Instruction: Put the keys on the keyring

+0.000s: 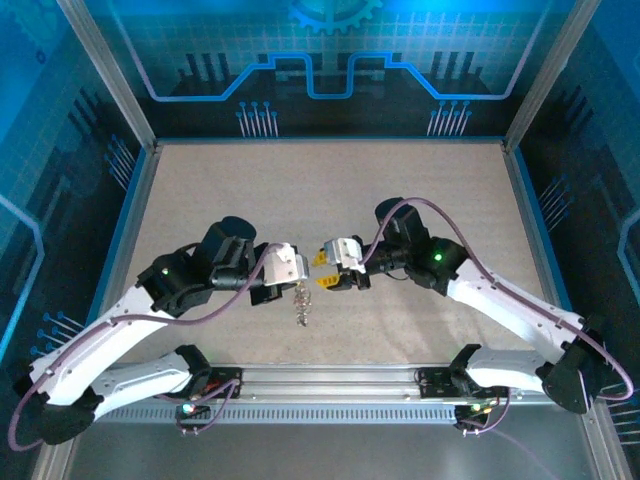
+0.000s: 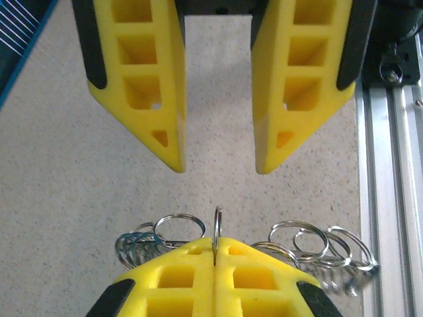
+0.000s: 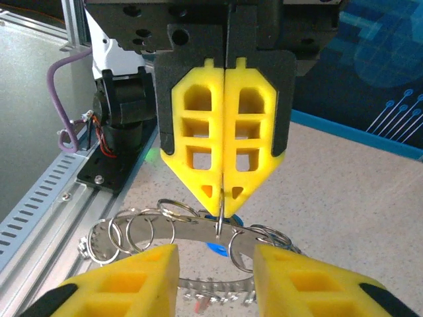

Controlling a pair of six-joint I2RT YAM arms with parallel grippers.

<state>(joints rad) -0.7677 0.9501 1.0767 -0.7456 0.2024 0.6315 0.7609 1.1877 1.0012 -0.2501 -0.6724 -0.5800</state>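
Left tool (image 2: 215, 249) pinches a thin silver ring (image 2: 217, 224) of the keyring (image 1: 303, 302); right tool (image 2: 218, 168) gapes opposite.

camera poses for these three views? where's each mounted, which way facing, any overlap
Top external: above and behind the bases, looking down at the table; left arm and right arm in frame.
Left wrist: on the left arm, looking along its own shut fingers to the right gripper, open.
Right wrist: on the right arm, looking the opposite way over its own spread fingers at the left gripper pinching the keyring.
Shared: both wrist views show the keyring and aluminium rail.
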